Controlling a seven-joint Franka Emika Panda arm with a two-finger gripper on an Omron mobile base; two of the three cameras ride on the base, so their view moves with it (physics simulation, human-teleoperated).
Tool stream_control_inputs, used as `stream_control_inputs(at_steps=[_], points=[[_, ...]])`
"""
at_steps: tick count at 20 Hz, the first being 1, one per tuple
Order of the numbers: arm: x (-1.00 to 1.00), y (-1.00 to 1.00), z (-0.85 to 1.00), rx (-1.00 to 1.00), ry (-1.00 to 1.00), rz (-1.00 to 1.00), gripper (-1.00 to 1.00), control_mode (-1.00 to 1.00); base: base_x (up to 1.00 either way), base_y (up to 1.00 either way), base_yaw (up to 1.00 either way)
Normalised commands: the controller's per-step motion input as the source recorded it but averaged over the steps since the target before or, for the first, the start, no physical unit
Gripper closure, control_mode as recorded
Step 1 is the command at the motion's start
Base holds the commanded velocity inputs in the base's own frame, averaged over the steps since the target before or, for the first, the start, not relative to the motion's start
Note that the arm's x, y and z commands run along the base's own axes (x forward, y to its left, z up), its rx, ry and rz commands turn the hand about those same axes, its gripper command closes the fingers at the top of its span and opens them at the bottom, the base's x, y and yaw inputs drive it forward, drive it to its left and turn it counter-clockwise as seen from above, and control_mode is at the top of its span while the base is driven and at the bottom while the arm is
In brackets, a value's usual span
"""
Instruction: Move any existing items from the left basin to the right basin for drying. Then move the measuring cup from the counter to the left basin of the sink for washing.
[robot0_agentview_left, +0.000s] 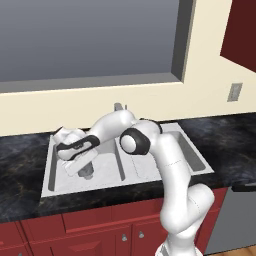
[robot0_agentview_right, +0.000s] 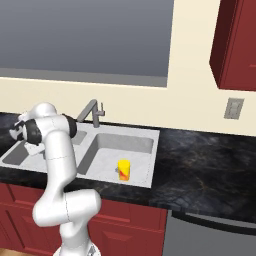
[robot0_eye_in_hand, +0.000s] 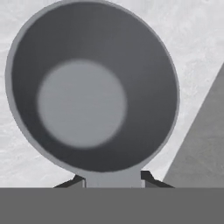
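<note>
1. The measuring cup (robot0_eye_in_hand: 92, 87) looks like a small rigid metal bowl on a long flat handle: probably light, stiff, smooth-walled and not fragile. The round bowl would likely slip between narrow jaws, so the flat handle is the sensible place to pinch it, close to where it joins the bowl so the cup does not swing.

2. In the hand view, the cup's open mouth faces the camera straight on, with its handle root running down between the two dark finger tips at the bottom edge. The gripper (robot0_eye_in_hand: 113, 178) appears clenched on that handle; the tips are mostly cut off, so I judge the hold from the handle sitting squarely between them.

3. From the left base view, the hand (robot0_agentview_left: 75, 150) hangs low over the left basin (robot0_agentview_left: 57, 177) of the sink (robot0_agentview_left: 200, 162), on the side of the central divider away from the faucet's (robot0_agentview_left: 118, 107) right. The cup is under the hand, inside or just above that basin; whether it touches the floor I cannot tell.

4. The yellow cup (robot0_agentview_right: 123, 169) stands upright in the right basin (robot0_agentview_right: 142, 145), across the divider from the hand and well apart from it.

5. The counter (robot0_agentview_right: 200, 165) around the sink is dark marbled stone.
</note>
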Motion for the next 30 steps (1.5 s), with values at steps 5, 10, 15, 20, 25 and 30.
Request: stream_control_inputs(at_steps=[5, 10, 15, 20, 25, 30], points=[[0.09, 0.00, -0.26, 0.00, -0.07, 0.00, 1.00, -1.00, 0.00, 0.00, 0.00], [0.08, 0.00, -0.17, 0.01, -0.04, 0.00, 1.00, -1.00, 0.00, 0.00, 0.00], [0.10, 0.00, -0.09, 0.01, -0.01, 0.00, -1.00, -1.00, 0.00, 0.00, 0.00], [0.19, 0.00, 0.00, 0.01, 0.00, 0.00, -1.00, -1.00, 0.00, 0.00, 0.00], [0.12, 0.00, 0.00, 0.01, 0.00, 0.00, -1.00, -1.00, 0.00, 0.00, 0.00], [0.04, 0.00, 0.00, 0.00, 0.00, 0.00, -1.00, -1.00, 0.00, 0.00, 0.00]])
